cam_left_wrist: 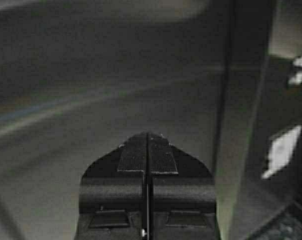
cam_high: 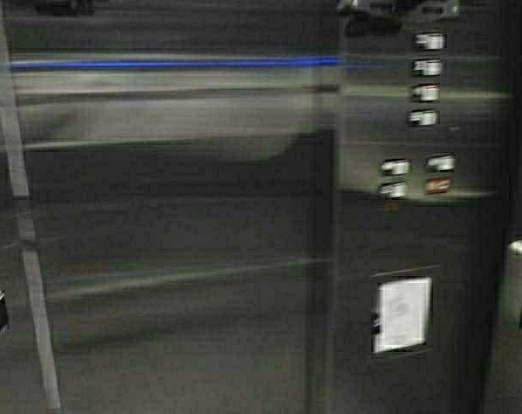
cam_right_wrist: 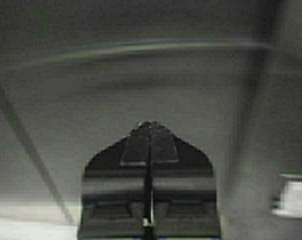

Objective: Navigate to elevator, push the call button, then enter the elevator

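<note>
Inside the elevator [cam_high: 174, 259]: dark brushed-steel wall fills the high view, blue light streak [cam_high: 157, 64] across its top. Button panel [cam_high: 424, 129] on the right, white notice [cam_high: 404, 314] below it. Call button not visible. Left gripper [cam_left_wrist: 148, 137] and right gripper [cam_right_wrist: 150, 125] both closed, empty, pointing at the wall.
</note>
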{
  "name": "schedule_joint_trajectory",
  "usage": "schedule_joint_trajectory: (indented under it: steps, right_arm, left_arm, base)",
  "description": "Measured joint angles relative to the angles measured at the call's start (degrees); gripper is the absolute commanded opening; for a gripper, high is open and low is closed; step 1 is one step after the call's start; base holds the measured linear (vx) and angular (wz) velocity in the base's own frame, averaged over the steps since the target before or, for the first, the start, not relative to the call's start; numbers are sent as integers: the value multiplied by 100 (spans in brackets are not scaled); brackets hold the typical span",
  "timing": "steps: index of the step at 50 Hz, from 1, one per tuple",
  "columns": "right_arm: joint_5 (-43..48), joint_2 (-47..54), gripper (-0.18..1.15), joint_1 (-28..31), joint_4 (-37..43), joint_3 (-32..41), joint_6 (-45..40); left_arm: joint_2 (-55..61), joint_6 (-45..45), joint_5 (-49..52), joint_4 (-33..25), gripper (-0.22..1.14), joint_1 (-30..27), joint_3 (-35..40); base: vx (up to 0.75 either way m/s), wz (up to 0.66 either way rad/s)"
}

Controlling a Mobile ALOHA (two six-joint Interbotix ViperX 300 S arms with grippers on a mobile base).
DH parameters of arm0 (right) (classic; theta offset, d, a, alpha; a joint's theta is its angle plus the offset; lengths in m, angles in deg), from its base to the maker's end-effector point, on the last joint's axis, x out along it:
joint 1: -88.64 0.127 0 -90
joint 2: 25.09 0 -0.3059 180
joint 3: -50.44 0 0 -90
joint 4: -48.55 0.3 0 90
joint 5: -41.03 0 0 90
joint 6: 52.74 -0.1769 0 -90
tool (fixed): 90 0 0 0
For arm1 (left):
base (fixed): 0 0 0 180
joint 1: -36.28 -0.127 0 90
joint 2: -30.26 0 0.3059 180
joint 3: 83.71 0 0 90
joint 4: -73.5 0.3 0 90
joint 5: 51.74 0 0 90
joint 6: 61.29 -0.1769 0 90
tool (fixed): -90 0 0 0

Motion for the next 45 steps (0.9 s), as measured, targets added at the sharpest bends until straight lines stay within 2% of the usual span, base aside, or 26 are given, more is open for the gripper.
schedule_joint_trajectory:
  steps: [19, 45]
  right_arm:
    - [747, -35, 6, -9, -35, -220, 18]
    - [817, 9, 6, 53, -35, -272, 0]
  left_arm:
    - [-70, 18, -9, 0, 3, 9, -79]
    - [53, 123, -53, -18, 3, 26, -79]
  base:
    - [-25, 14]
    - [-23, 23]
